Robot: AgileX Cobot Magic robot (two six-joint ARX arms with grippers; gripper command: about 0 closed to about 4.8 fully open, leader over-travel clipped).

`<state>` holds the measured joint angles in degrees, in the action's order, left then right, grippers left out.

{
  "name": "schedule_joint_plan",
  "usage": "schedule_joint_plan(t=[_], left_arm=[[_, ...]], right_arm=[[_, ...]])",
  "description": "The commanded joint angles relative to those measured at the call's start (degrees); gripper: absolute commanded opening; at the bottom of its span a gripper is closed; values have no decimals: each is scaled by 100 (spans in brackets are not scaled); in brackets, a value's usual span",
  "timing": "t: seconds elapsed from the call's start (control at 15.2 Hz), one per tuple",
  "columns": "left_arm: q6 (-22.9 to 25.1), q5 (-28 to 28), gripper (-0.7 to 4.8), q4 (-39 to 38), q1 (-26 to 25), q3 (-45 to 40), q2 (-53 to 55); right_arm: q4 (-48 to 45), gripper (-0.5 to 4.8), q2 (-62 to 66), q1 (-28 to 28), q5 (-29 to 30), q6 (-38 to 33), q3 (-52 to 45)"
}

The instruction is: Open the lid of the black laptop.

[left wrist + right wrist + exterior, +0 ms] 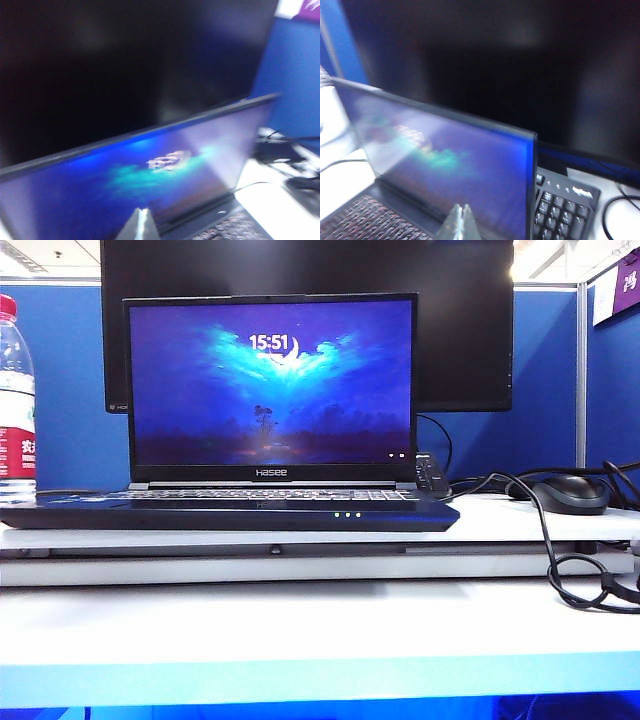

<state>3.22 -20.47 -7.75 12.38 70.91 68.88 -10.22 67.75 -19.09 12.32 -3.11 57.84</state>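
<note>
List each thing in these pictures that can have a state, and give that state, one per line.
lid: raised upright, open
black laptop: on, screen lit, showing 15:51
monitor: dark
water bottle: upright, capped
left hand: tips together, touching nothing
right hand: tips together, touching nothing

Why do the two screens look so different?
The laptop screen is lit, showing a blue picture and 15:51; the monitor behind is dark. The monitor is bigger and stands farther back. Both have black frames. Neither gripper touches them.
</note>
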Motion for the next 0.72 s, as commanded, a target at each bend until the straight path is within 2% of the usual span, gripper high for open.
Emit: schedule_joint_plan(t=[0.07,0.26,0.33,0.46,0.59,0.72], left_arm=[[-258,-33,-6,-195,-2,-767,-1272],[-841,-31,-7,-83,-4,-2120,-2929],[-1158,-35,-6,197,-2,-2734,-3593],[-1434,-55,-6,437,-2,-3469,-4439],[-1635,-483,-6,404,-2,-3842,-4957],[-1792,-625,-5,201,-2,-3932,-5278]], right_arm=[[168,-1,-1416,-105,-90,-83,-776],[170,-1,-2809,-105,-87,-334,-1545],[442,-1,-3272,-96,-125,-334,-1731],[1403,-1,-3692,-94,-234,-332,-1738],[1838,-1,-3897,-94,-229,-330,-1738],[2122,-1,-3928,-94,-195,-330,-1738]])
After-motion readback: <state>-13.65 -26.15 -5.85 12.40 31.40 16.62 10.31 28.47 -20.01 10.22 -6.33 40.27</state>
